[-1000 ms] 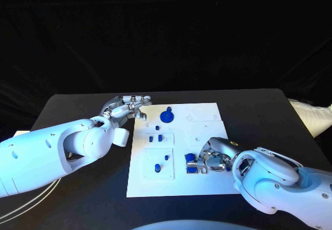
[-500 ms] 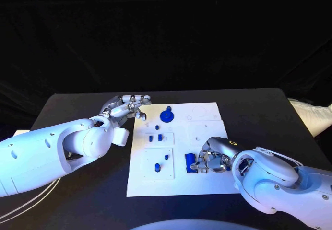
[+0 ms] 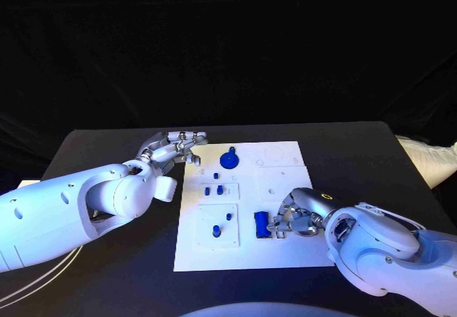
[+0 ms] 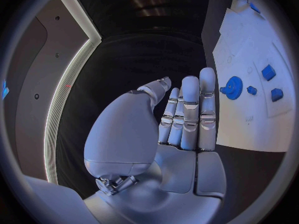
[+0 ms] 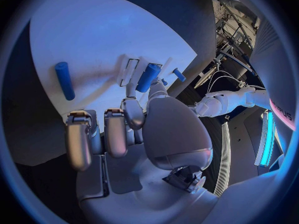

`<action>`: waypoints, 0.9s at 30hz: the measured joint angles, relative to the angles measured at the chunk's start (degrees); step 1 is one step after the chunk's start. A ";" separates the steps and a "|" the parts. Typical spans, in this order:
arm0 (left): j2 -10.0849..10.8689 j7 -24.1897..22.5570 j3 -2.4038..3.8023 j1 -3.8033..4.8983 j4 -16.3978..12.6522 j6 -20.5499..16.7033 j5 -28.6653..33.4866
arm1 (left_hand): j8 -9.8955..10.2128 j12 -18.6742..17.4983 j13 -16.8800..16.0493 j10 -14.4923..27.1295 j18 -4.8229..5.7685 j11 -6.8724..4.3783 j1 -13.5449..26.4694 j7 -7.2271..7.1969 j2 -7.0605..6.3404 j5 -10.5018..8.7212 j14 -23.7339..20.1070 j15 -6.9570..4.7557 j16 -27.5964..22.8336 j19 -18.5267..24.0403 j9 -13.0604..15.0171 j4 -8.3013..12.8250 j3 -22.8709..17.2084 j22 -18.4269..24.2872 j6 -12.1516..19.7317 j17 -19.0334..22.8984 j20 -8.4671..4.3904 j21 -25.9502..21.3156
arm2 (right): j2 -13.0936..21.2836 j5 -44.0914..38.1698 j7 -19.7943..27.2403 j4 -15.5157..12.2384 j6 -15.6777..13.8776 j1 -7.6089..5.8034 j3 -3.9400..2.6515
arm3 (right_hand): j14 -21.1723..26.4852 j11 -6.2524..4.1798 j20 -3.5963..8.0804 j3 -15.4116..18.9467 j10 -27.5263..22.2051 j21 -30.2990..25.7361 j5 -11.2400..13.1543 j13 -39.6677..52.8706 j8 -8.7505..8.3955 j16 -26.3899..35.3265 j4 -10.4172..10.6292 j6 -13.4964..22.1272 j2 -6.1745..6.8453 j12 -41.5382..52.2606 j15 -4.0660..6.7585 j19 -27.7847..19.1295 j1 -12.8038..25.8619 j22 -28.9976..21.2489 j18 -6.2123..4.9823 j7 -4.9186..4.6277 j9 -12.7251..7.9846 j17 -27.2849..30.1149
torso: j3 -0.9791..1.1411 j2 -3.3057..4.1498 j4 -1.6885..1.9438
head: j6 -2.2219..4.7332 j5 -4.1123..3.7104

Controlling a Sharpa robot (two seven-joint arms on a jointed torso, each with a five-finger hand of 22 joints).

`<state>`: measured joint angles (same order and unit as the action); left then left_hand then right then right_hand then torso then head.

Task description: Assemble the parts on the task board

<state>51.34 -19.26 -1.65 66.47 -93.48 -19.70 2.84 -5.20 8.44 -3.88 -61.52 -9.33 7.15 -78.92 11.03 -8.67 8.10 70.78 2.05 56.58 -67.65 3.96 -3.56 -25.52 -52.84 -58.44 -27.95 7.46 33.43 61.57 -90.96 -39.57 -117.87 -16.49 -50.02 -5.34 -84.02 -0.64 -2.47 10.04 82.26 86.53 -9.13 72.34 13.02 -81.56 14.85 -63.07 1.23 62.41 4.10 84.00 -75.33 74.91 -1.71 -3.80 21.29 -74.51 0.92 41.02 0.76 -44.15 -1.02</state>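
The white task board (image 3: 286, 191) lies in the middle of the black table. On it are a blue gear (image 3: 228, 159), small blue parts (image 3: 207, 191) in the plates on its left half, and a long blue bar (image 3: 261, 224). My right hand (image 3: 297, 219) hovers over the board beside that bar. In the right wrist view its thumb and one finger point toward the end of the blue bar (image 5: 148, 77), and the other fingers (image 5: 77, 139) are curled. A blue cylinder (image 5: 64, 79) lies apart from them. My left hand (image 3: 176, 146) holds nothing, its fingers (image 4: 187, 114) straight, near the board's far left corner.
The board (image 4: 249, 69) with the gear (image 4: 233, 87) lies beside my left hand. Black table surface surrounds the board on all sides. A white object (image 3: 424, 162) lies off the table's right edge.
My right hand has shifted slightly. At its fingertips two short blue pieces showed before, where one long upright-lying bar shows now. The left hand has not moved.
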 measured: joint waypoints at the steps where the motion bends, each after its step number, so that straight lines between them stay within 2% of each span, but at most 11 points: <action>1: 0.02 0.00 0.00 0.00 -0.01 0.00 0.00 | 0.00 0.00 0.00 0.00 0.00 0.00 0.00 0.00 0.00 0.00 0.00 0.00 0.00 0.00 0.00 0.00 0.00 0.00 0.00 0.00 0.00 0.00 | 0.78 0.27 0.17 -0.34 -0.39 -0.01 -0.01 | 0.00 0.00 0.00 0.00 0.00 0.00 -0.46 0.04 -0.42 0.00 0.00 0.52 -0.14 0.00 0.00 0.00 -0.14 0.00 0.00 -0.14 -0.11 0.00 | 0.01 -0.02 -0.02 | 0.01 -0.06; 6: 0.19 0.01 -0.01 0.00 -0.07 0.01 0.00 | 0.00 0.00 0.00 0.00 0.00 0.00 0.00 0.00 0.00 0.00 0.00 0.00 0.00 0.00 0.00 0.00 0.00 0.00 0.00 0.00 0.00 0.00 | 5.30 2.31 1.31 -1.73 -2.13 -0.62 -0.02 | -0.01 0.58 0.00 0.00 -0.57 0.00 -2.32 0.10 -2.22 0.00 0.00 2.29 -1.15 -0.78 -0.02 0.00 -1.26 0.00 0.00 -1.10 -1.02 0.07 | 0.00 -0.06 -0.14 | 0.20 -0.58; 8: 0.21 0.01 -0.01 -0.01 -0.13 0.01 0.00 | 0.00 0.00 0.00 0.00 0.00 0.00 0.00 0.00 0.00 0.00 0.00 0.00 0.00 0.00 0.00 0.00 0.00 0.00 0.00 0.00 0.00 0.00 | 7.10 2.86 1.78 -1.97 -2.61 -0.85 -0.04 | 0.00 0.77 0.00 -0.32 -0.77 0.00 -3.51 -0.44 -2.86 0.23 -0.32 2.49 -1.66 -1.31 -0.42 0.00 -2.70 0.00 0.00 -1.31 -1.55 0.07 | 0.01 -0.08 -0.21 | 0.31 -0.88; 13: 0.22 0.01 -0.01 -0.03 -0.38 0.03 0.00 | 0.00 0.00 0.00 0.00 0.00 0.00 0.00 0.00 0.00 0.00 0.00 0.00 0.00 0.00 0.00 0.00 0.00 -0.01 0.00 -0.01 0.00 0.00 | 10.19 2.92 2.52 -2.05 -2.89 -1.05 -0.04 | 0.00 0.88 0.00 -0.41 -0.87 -0.21 -3.85 -1.02 -2.86 0.23 -0.41 2.49 -1.92 -1.78 -0.42 0.00 -3.48 -0.01 0.00 -1.31 -1.86 0.12 | 0.13 -0.15 -0.50 | 0.40 -1.71; 20: 0.11 0.01 -0.01 -0.16 -0.45 0.10 0.00 | -0.22 0.21 0.00 0.00 0.00 0.00 0.00 0.00 0.00 0.00 0.00 0.00 0.00 0.00 0.00 0.17 0.17 0.05 0.00 0.06 0.00 -0.27 | 11.52 0.28 2.49 -1.45 -2.20 -1.10 0.02 | -0.01 0.97 -0.43 -0.14 -0.97 -0.21 -3.86 -0.93 -3.09 0.23 -0.14 2.24 -1.92 -2.35 -0.43 0.00 -3.48 0.03 0.00 -1.32 -2.21 0.27 | 0.37 -0.26 -0.89 | 0.41 -2.29; 27: 0.07 0.01 -0.01 -0.35 -0.45 0.17 0.00 | -0.22 0.21 0.00 0.00 0.00 0.00 0.00 0.00 0.00 0.00 0.00 0.00 0.00 0.00 0.00 0.17 0.17 0.05 0.00 0.06 0.00 -0.27 | 11.21 -2.11 1.79 -0.50 0.00 -0.99 0.16 | -0.01 0.98 -0.43 0.39 -0.97 -0.21 -3.85 -1.33 -3.09 0.44 0.39 1.34 -1.92 -2.63 -0.43 0.00 -3.48 0.04 0.00 -1.00 -2.42 0.38 | 0.44 -0.26 -0.86 | 0.34 -2.39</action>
<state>51.41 -19.25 -1.67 66.12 -93.93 -19.53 2.84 -5.42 8.65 -3.88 -61.52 -9.33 7.15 -78.92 11.03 -8.67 8.10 70.79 2.05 56.58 -67.65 3.96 -3.39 -25.35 -52.79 -58.44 -27.89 7.45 33.16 72.78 -93.07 -37.78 -118.37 -16.49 -51.01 -5.18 -84.02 0.34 -2.90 10.43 81.29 86.31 -12.98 71.01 9.94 -81.11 15.25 -61.73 -0.69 59.78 3.67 84.00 -78.81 74.95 -1.71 -4.80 18.87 -74.13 1.36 40.75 -0.10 -43.82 -3.41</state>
